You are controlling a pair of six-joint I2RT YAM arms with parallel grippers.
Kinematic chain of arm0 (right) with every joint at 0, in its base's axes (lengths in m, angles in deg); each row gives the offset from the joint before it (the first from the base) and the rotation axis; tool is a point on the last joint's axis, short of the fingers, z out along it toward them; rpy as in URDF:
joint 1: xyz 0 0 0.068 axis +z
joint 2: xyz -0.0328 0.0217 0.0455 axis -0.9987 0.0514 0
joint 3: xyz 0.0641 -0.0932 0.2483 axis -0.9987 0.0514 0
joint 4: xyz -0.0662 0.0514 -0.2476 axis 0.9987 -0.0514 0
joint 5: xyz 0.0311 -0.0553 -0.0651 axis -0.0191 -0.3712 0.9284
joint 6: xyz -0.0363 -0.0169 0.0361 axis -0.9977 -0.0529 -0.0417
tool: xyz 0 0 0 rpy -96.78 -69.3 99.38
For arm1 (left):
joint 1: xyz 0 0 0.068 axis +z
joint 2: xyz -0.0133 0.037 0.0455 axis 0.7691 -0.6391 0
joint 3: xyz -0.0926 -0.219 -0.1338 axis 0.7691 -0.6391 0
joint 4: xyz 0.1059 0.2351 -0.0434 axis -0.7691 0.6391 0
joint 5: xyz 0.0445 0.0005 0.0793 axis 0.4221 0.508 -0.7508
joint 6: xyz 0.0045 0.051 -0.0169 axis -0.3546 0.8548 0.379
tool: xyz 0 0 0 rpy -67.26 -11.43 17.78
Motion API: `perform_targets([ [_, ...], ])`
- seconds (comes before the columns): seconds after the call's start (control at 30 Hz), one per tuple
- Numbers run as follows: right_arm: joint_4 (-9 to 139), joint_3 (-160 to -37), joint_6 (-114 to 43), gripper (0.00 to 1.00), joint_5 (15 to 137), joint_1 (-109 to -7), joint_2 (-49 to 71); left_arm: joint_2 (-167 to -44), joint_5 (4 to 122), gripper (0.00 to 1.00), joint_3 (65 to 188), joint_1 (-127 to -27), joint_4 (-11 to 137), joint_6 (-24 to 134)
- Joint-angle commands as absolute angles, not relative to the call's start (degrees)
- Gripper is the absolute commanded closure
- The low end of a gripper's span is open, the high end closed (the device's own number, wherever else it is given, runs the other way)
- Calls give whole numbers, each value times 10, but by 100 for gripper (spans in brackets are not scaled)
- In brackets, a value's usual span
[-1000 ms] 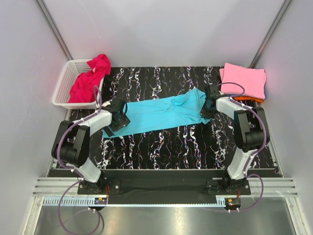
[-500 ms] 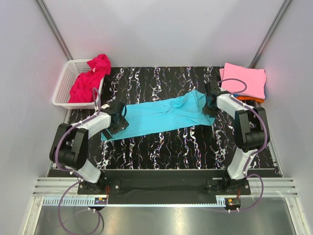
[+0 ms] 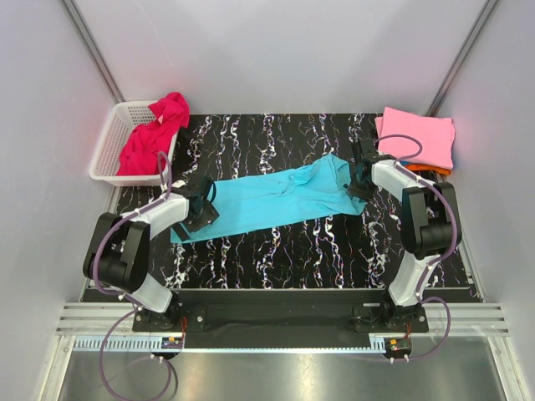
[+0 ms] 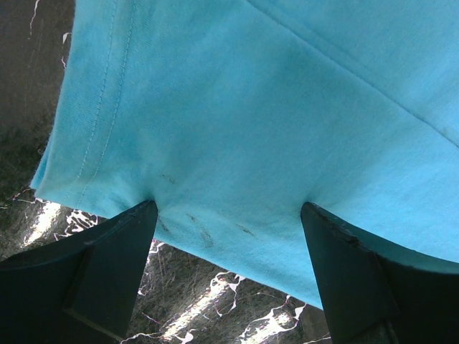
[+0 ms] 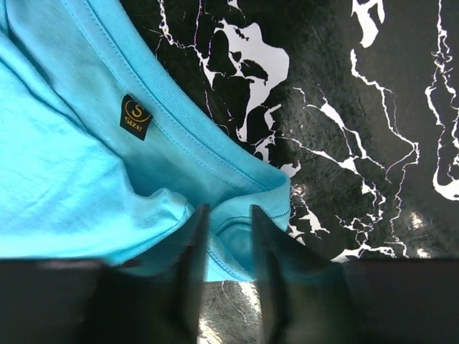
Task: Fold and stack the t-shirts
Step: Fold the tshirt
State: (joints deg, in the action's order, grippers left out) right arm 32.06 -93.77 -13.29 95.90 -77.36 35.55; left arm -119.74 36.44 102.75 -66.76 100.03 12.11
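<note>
A turquoise t-shirt (image 3: pixel 276 196) lies stretched out flat across the black marbled table, left to right. My left gripper (image 3: pixel 198 210) is at its left hem. In the left wrist view its fingers (image 4: pixel 107 251) stand wide apart with the hem (image 4: pixel 251 107) lying between them, so it is open (image 4: pixel 226 208). My right gripper (image 3: pixel 359 177) is at the collar end. In the right wrist view it (image 5: pixel 229 215) is partly open around a fold of the collar (image 5: pixel 244 240), near the size label (image 5: pixel 135 117). A magenta-red t-shirt (image 3: pixel 155 134) lies heaped in the basket. A folded light pink t-shirt (image 3: pixel 418 134) lies on an orange one (image 3: pixel 426 170).
The white lattice basket (image 3: pixel 109 142) stands at the back left, off the table's corner. The pink and orange stack is at the back right corner. Grey walls close in the sides and back. Bare table (image 3: pixel 284 251) lies in front of the turquoise shirt.
The turquoise shirt has been pulled longer and flatter. My left gripper has moved a little toward me with the hem. My right gripper has shifted slightly back and right.
</note>
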Motion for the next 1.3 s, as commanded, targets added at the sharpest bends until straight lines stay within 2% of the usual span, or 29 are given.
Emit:
perform_targets([
  [0.0,316,-951,-152,58,943,-776,323,-1205,373,9,1010,-672,1035,111],
  [0.13,318,-948,-155,57,924,-776,322,-1207,374,9,1012,-675,1035,111],
  [0.47,338,-919,-153,65,899,-774,296,-1217,373,9,1014,-679,1035,110],
  [0.77,350,-897,-162,66,891,-770,276,-1226,375,9,1020,-689,1035,108],
  [1.03,354,-901,-168,65,868,-769,305,-1221,377,9,1022,-690,1036,109],
  [1.27,360,-903,-169,69,860,-769,330,-1218,377,9,1025,-690,1038,110],
])
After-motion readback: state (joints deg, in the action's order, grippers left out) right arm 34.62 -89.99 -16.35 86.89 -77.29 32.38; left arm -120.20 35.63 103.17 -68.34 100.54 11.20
